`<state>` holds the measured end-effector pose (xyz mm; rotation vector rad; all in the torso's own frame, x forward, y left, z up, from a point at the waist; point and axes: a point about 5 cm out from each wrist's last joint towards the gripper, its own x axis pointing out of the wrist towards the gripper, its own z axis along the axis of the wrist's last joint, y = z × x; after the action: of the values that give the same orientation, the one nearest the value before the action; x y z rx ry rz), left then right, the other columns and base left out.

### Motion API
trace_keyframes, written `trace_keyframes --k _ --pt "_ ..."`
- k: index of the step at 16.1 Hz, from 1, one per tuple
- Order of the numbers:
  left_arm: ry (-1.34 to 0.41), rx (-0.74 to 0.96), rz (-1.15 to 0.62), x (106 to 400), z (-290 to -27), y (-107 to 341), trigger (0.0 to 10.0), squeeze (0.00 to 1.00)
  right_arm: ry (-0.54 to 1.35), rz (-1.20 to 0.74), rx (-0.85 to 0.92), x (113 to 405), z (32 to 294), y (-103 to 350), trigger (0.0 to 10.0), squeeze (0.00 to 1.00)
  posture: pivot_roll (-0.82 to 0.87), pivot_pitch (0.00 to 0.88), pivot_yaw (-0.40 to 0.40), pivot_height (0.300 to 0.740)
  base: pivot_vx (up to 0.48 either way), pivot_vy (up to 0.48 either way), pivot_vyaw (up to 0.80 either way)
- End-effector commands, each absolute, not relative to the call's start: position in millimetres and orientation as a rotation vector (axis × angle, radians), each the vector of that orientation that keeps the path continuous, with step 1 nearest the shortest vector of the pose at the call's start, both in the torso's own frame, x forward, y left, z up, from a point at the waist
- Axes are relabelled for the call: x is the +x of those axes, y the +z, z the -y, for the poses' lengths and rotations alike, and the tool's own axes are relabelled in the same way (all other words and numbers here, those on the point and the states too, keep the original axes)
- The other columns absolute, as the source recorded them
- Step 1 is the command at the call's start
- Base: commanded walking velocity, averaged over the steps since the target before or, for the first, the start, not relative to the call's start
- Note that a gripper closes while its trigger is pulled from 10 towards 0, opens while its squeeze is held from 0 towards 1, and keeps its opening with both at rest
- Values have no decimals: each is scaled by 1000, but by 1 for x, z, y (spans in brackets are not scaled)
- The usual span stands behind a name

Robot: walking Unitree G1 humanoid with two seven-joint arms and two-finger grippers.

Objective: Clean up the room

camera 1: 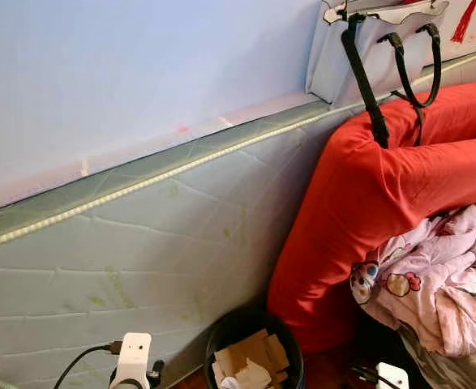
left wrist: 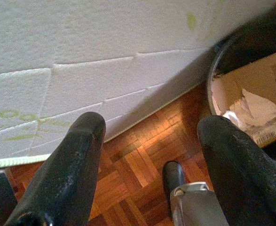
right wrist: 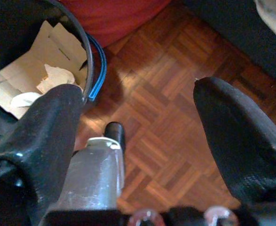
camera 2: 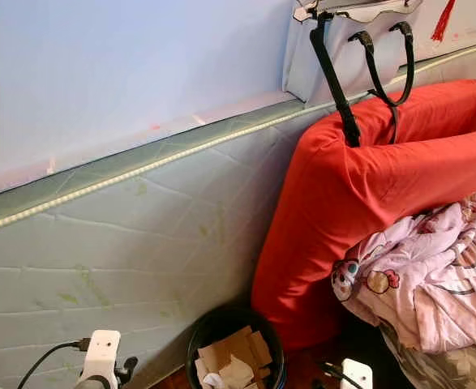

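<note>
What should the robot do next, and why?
Probably turn right toward the pink blanket heaped beside the red cushion. Both grippers, left and right, are open and empty over bare floor, and the bin already holds cardboard.

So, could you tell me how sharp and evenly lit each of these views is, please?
Eye views: sharp, with bright daylight on the mattress and a dark trash bin. Left wrist view: wall washed out, fingers soft. Right wrist view: parquet floor crisp, fingers blurred, corners in shadow.

Quilted cloth mattress (camera 1: pixel 165 243), glossy wood parquet floor (right wrist: pixel 166 122), cardboard scraps (left wrist: pixel 250 103)
</note>
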<state>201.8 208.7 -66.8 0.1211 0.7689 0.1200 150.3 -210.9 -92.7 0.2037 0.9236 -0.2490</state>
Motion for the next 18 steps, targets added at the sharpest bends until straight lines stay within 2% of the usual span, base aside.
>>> trace_keyframes --k 1,5,11,18 --pt "171 105 -767 205 -215 -64 10000 0 -248 -929 192 149 211 -93 10000 0 48 0 -23 739 0 0 -613" --pt "167 101 -771 201 -212 -67 10000 0 -231 -951 167 146 212 -94 10000 0 61 0 -46 739 0 0 -600" --pt "210 76 -803 187 -214 -74 10000 0 -202 -951 143 142 214 -95 10000 0 53 0 -49 739 0 0 0" --pt "221 89 -786 189 -221 -71 10000 0 -192 -985 129 131 214 -99 10000 0 52 0 -46 739 0 0 -709"
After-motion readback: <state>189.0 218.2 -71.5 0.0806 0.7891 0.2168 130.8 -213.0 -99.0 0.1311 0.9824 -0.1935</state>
